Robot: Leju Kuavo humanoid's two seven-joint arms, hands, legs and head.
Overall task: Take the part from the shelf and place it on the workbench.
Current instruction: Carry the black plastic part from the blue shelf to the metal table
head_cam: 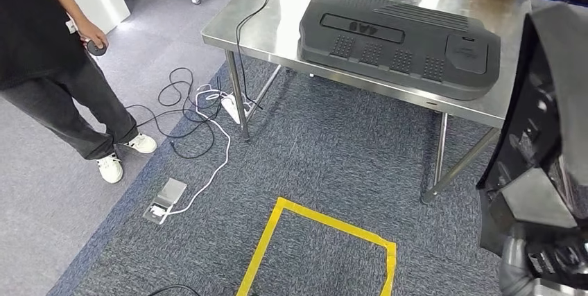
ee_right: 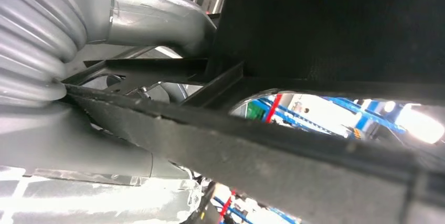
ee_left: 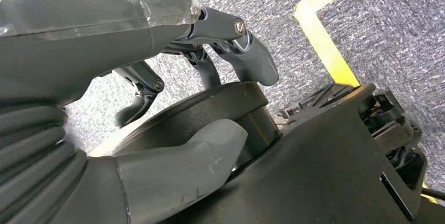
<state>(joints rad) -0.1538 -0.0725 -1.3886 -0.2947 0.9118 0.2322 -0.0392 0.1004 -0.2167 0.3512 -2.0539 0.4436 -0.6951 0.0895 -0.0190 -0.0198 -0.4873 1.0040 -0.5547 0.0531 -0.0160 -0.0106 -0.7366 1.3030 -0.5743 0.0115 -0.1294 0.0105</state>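
The left hand (ee_left: 210,93) is being wrapped around a round raised boss on the black part (ee_left: 315,171): the thumb is being pressed against the boss's side while the darker fingers (ee_left: 252,56) are being curled over its rim from the other side. The right hand (ee_right: 68,77) is being seen very close against an edge of the same part, with a thin black flange crossing in front of it; whether its fingers are being closed on that edge cannot be told.

In the head view the part (head_cam: 548,150) is being carried upright at the robot's right side, above the carpet and short of the desk (head_cam: 277,25). It is being judged a large moulded plastic cover, stiff and fairly light for its bulk but awkward, with smooth faces likely to slip; the boss and the ribbed edges are being judged the firmest places for holding.

A similar black cover (head_cam: 399,43) is already lying flat on the steel desk, taking up much of its near side, so room beside it is being judged tight. Under and around the desk grey carpet is being crossed by loose cables (head_cam: 187,109) and a yellow tape square (head_cam: 326,240). A person (head_cam: 62,60) is standing nearby at the left.
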